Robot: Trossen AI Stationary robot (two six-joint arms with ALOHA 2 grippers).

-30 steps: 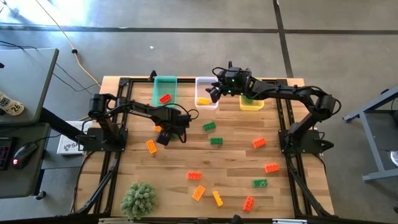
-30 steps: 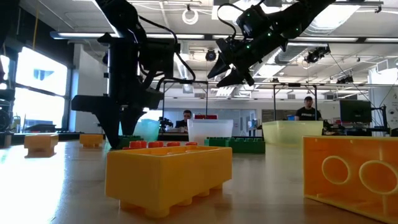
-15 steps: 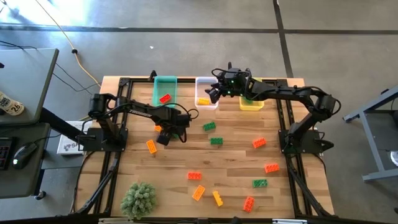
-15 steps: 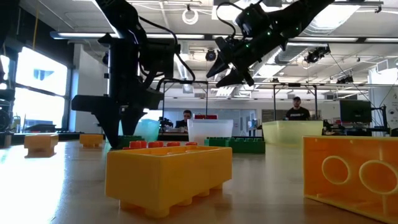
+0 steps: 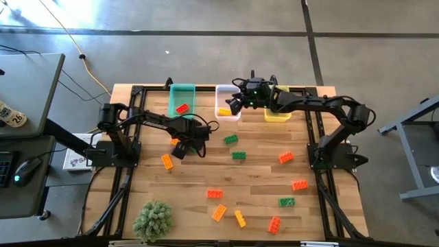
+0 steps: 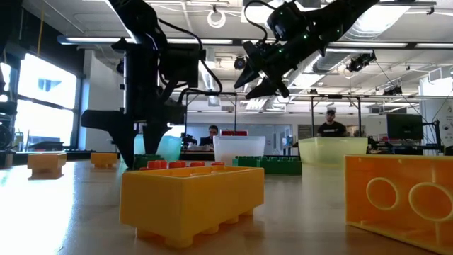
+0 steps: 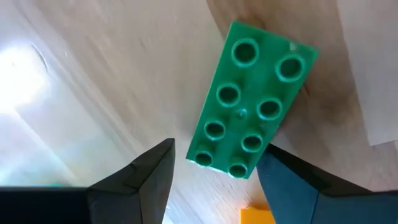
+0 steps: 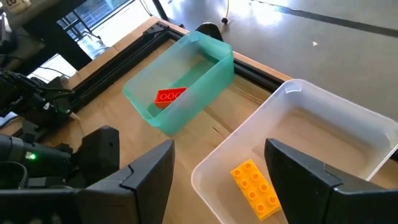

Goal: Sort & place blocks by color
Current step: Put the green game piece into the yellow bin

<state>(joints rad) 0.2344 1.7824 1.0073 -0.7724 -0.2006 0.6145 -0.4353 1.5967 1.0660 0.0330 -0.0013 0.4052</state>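
While your right tool [image 5: 235,104] is hanging open over the clear bin [image 8: 348,124], its yellow block [image 8: 254,188] lying inside, your left tool [image 5: 180,152] is spreading open around a green block [image 7: 252,134] at the surface's nine o'clock; next you're closing on it.

floor [image 5: 206,17]: grey concrete | side desk [image 5: 24,103] (left of table) | ceiling lights [image 6: 216,15]: on

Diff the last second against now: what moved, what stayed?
The right claw, open and empty, drifted slightly further over the clear plastic bin holding a yellow-orange studded brick. The left claw hangs open over a green studded brick. Other bricks and bins unchanged.
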